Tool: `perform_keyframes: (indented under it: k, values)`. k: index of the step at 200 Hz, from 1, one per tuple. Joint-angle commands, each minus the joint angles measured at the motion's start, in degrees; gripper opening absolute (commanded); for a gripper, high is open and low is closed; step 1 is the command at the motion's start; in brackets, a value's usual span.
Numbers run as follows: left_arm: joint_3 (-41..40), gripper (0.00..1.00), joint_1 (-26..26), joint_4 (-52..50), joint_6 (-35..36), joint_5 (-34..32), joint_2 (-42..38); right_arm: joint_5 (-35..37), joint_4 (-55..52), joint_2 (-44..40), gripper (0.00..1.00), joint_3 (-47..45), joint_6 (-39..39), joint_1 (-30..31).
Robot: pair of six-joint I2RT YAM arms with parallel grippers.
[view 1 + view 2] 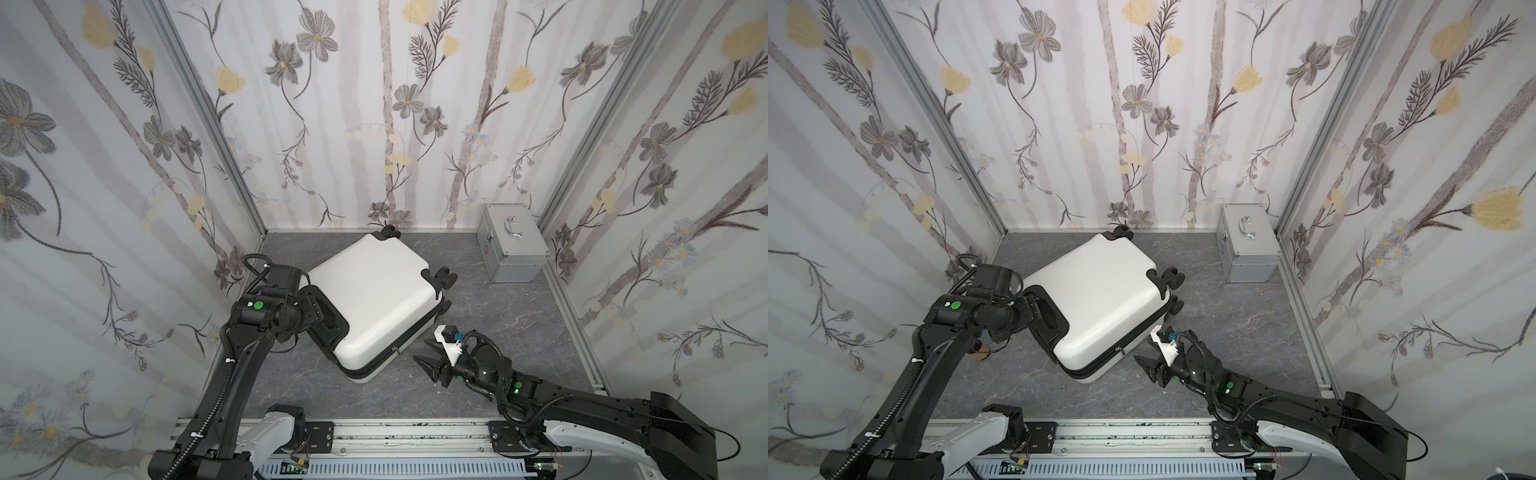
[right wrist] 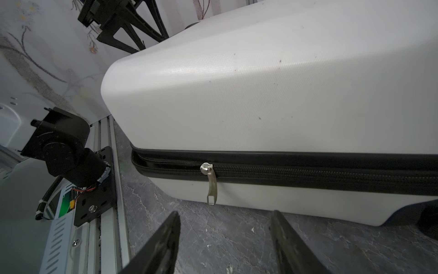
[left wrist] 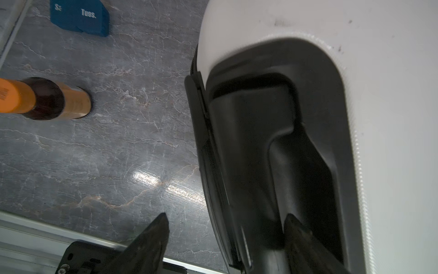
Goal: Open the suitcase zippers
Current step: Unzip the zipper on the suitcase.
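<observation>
Right gripper (image 2: 225, 214): fingers (image 2: 166, 237) spread wide, nothing between them but the grey marbled surface (image 2: 225, 242).

Straight ahead of that gap, clear of both tips, hangs the metal pull tab (image 2: 211, 187). It drops from its slider (image 2: 206, 166) on the black zip band (image 2: 308, 174) and lies against the lower white shell, free end short of the surface.

Axes: the tab's long axis runs across the band. The band runs along the side of the suitcase (image 2: 260, 95), crosswise to the fingers' reach. The line between the two fingertips lies roughly along the band, so a pinch from this pose would likely close across the tab's width.

In a top view the gripper (image 1: 422, 351) sits just off the case's near long side, near the tab, not touching. The case lies flat mid-cell, wheels toward the back wall.

Left gripper (image 3: 227, 218): also wide, straddling the case's edge at the recessed handle (image 3: 272, 142) — one finger (image 3: 298, 232) in the recess, the other outside over the surface, not clamped.

Judgement: the right arm is far nearer the tab — the left looks placed to brace.
</observation>
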Motion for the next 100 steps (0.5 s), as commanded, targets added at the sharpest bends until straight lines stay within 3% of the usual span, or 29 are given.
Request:
perform_keyframes:
  k: [1, 58, 100]
  values:
    - [-1.3, 0.76, 0.1, 4.9, -1.8, 2.3, 0.9, -3.4, 8.4, 1.7, 0.59, -1.5, -3.1, 0.8]
    - [-3.8, 0.71, 0.2, 7.7, -1.2, 2.5, 2.0, -8.3, 20.8, 12.0, 0.5, -1.5, 1.3, 1.1]
    - [-5.0, 0.71, 0.2, 9.2, -1.4, 3.3, 2.6, -7.8, 22.9, 18.0, 0.48, 1.2, 2.9, 1.1]
